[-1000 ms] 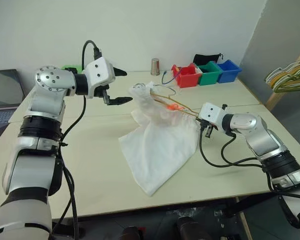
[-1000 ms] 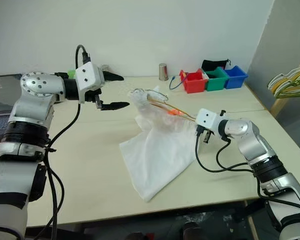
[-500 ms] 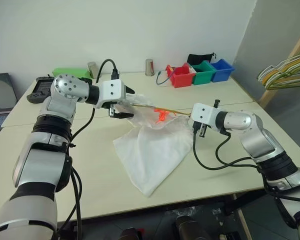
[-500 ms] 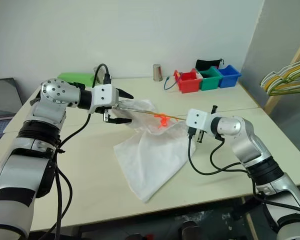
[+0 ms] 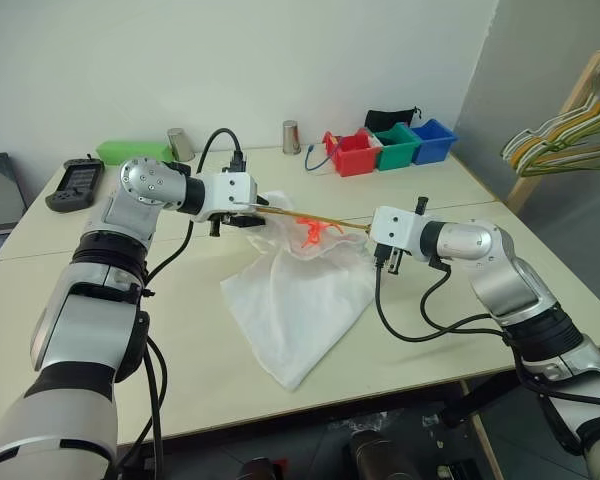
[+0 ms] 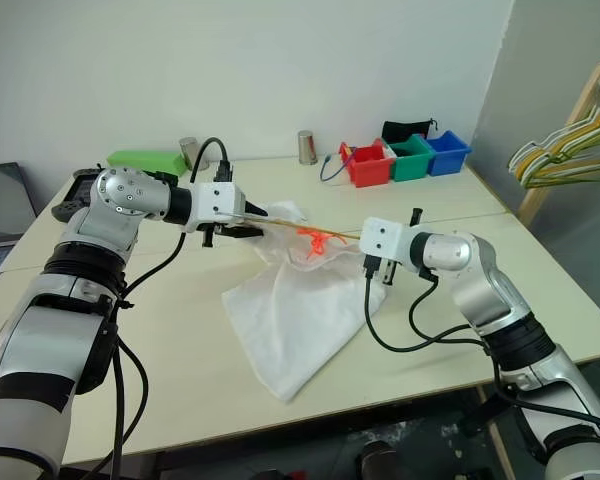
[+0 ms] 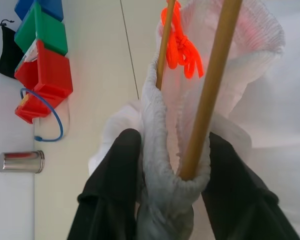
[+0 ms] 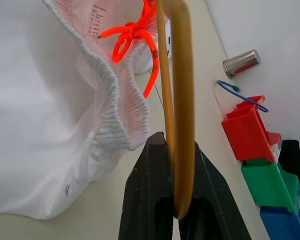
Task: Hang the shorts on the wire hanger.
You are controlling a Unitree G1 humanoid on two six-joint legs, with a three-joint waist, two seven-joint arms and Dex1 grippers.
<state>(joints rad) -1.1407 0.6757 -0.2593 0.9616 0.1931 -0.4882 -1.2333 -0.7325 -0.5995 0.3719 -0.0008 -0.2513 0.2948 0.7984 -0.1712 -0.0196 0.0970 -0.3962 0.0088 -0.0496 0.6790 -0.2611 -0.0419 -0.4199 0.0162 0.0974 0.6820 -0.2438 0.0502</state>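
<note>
Nearest us, the free end of the shorts (image 5: pixel 298 300) trails flat on the table (image 5: pixel 180 340) toward its front edge, so most of the cloth is not yet carried by anything. Further back, the waistband end is lifted off the table and strung between our two arms.

On the right, our right gripper (image 8: pixel 174 165) is clenched on one end of the hanger (image 5: pixel 325 221), the yellow-orange wire pinched between its black fingers. On the left, our left gripper (image 7: pixel 172 165) is closing over the bunched waistband, with the other end of the wire inside that fold, so it is about to grasp the shorts and the hanger's tip together.

We judge the job about half done: the wire runs through the waistband opening, yet the cloth hangs from one gathered edge and is not spread or draped evenly. What seems left is to settle the waistband along the wire and lift the whole clear of the table.

The wrist views show the fingers and the orange drawstring (image 7: pixel 182 47) knotted inside the band; the eye views show those less sharply. The eye views alone give the trailing cloth and the other hangers (image 5: pixel 560 145) off to the right.
</note>
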